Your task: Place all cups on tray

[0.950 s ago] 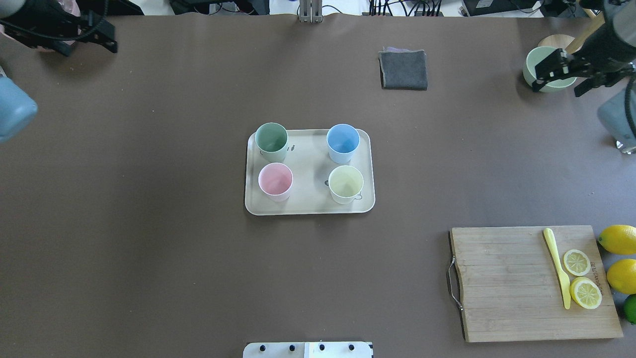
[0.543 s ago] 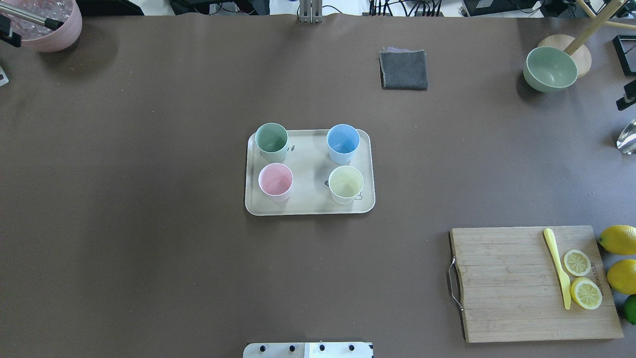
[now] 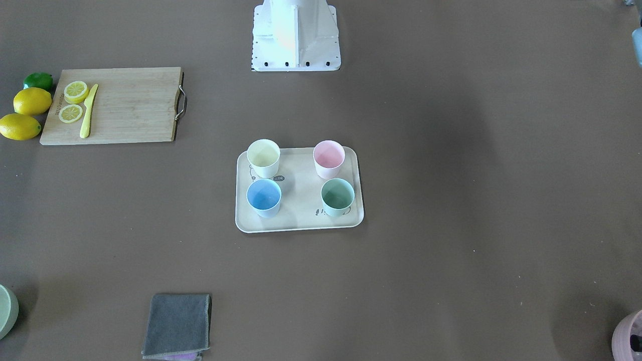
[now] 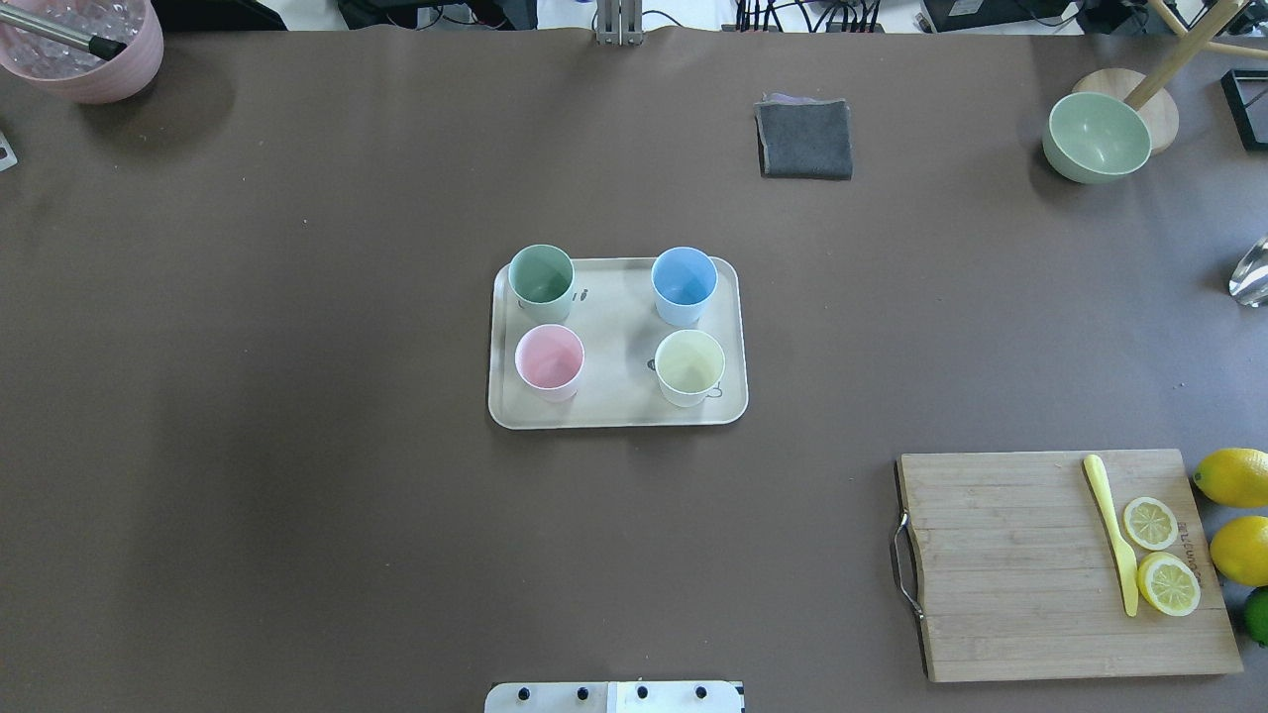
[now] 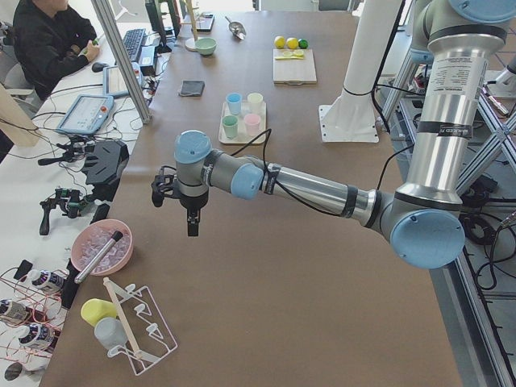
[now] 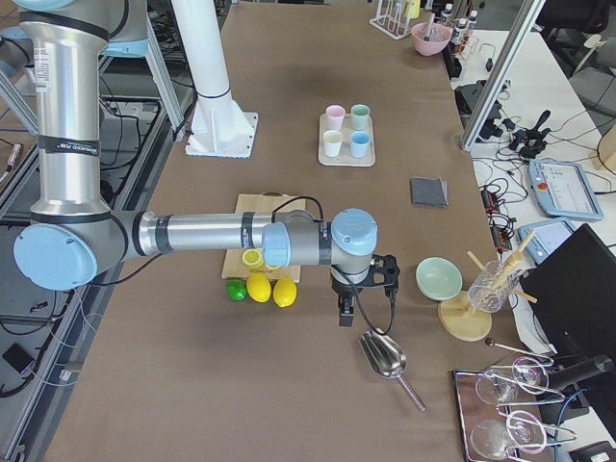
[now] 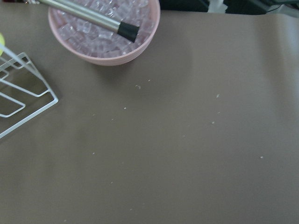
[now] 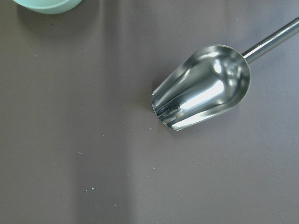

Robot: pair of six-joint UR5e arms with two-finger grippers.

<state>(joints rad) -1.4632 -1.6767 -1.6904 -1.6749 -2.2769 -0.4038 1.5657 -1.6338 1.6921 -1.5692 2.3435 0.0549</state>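
Observation:
The cream tray (image 4: 616, 411) lies at the table's middle. Four cups stand upright on it: mint green (image 4: 541, 274) at far left, light blue (image 4: 684, 277) at far right, pale pink (image 4: 549, 357) at near left, pale yellow (image 4: 689, 363) at near right. The front-facing view shows the same tray (image 3: 296, 221). Neither gripper shows in the overhead view. My left gripper (image 5: 191, 222) hangs over bare table near the pink bowl, far from the tray. My right gripper (image 6: 345, 313) hangs near the lemons and the metal scoop. I cannot tell whether either is open or shut.
A wooden cutting board (image 4: 1001, 564) with a yellow knife and lemon slices lies at near right, with lemons (image 4: 1233, 475) beside it. A grey cloth (image 4: 804, 139) and a green bowl (image 4: 1098, 134) sit far right. A pink bowl of ice (image 4: 79, 50) sits far left. A metal scoop (image 8: 201, 88) lies under the right wrist.
Both arms, seen at the far corners of the overhead view 0.9 s ago, have moved out of that view. The cups and tray have not moved.

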